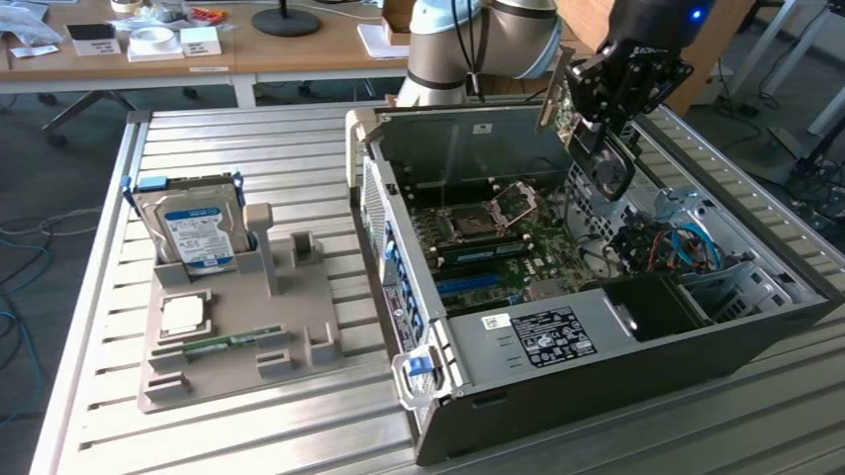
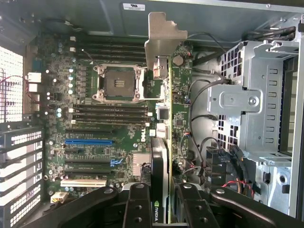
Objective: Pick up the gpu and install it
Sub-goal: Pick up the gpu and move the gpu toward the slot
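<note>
My gripper point(image 1: 597, 117) is shut on the gpu point(image 1: 604, 163) and holds it upright above the far right of the open computer case point(image 1: 634, 346). The wrist view looks down the card's edge. The gpu point(image 2: 178, 118) shows its green board, a black fan face and a pale metal bracket point(image 2: 165, 40) at the far end. My black fingers point(image 2: 137, 204) clamp it from both sides, and my gripper point(image 2: 164, 211) sits over the card's near end. The card hangs over the motherboard point(image 2: 95, 118), to one side of the blue slot point(image 2: 89, 141).
A grey holder point(image 1: 225, 346) on the slatted table at the exterior view's left carries a hard drive point(image 1: 196, 223), a memory stick point(image 1: 232, 343) and a square chip point(image 1: 182, 315). A metal drive cage point(image 2: 251, 95) and loose cables point(image 2: 199, 142) lie close beside the card.
</note>
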`<state>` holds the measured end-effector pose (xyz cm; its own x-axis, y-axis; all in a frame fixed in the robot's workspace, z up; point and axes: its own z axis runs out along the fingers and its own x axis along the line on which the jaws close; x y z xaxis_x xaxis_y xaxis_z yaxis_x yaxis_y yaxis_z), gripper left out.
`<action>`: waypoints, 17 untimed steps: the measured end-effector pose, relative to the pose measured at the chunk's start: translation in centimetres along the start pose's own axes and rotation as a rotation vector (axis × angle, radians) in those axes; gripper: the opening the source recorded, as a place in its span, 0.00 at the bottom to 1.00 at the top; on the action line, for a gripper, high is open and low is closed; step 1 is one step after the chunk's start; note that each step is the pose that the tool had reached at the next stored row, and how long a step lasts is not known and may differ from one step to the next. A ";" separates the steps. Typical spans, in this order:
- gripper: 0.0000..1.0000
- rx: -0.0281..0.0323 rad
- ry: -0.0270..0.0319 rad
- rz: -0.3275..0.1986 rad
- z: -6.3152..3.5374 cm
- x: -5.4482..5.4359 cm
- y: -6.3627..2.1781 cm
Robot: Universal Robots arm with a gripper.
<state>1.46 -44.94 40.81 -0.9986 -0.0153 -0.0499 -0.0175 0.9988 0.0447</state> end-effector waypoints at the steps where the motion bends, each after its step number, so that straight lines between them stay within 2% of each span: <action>1: 0.27 0.0000 0.0000 0.000 0.00 0.0 0.00; 11: 0.27 0.0003 0.0002 0.001 0.11 -1.7 -0.03; 17: 0.27 0.0074 -0.0002 0.034 0.16 -2.1 -0.04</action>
<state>3.52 -44.94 40.76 -0.9986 0.0187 -0.0487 0.0168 0.9991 0.0389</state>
